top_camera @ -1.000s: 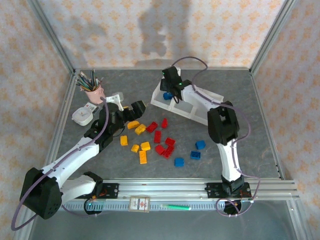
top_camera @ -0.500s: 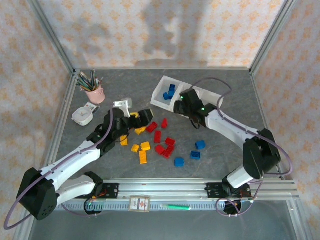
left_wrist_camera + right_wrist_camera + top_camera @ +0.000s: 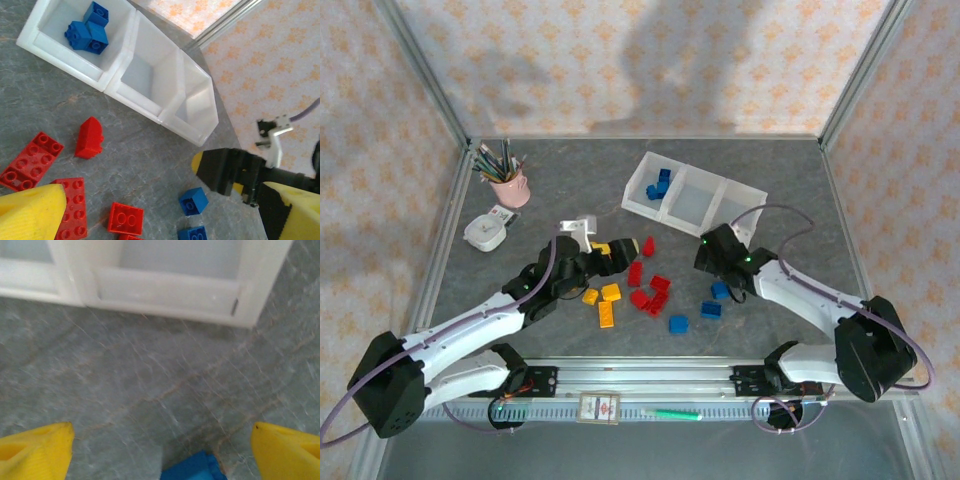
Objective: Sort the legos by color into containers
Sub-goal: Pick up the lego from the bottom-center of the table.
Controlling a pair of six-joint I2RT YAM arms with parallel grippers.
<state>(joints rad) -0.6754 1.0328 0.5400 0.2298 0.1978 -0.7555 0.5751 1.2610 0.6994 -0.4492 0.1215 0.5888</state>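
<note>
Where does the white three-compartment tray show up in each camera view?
Top external: the tray sits upper centre-right, lying at an angle.
Left wrist: the tray runs from the upper left corner down toward the centre.
Right wrist: the tray's near wall runs along the top edge.
Shared landmark: the blue bricks in one end compartment, seen from top external and left wrist.

The left arm lies low and stretched from the near-left corner of the bench toward its middle; the left gripper point(image 3: 162, 194) has its jaws spread wide. The right arm folds at the elbow near the right edge, forearm reaching inward; the right gripper point(image 3: 160, 450) tilts downward, jaws wide apart.
</note>
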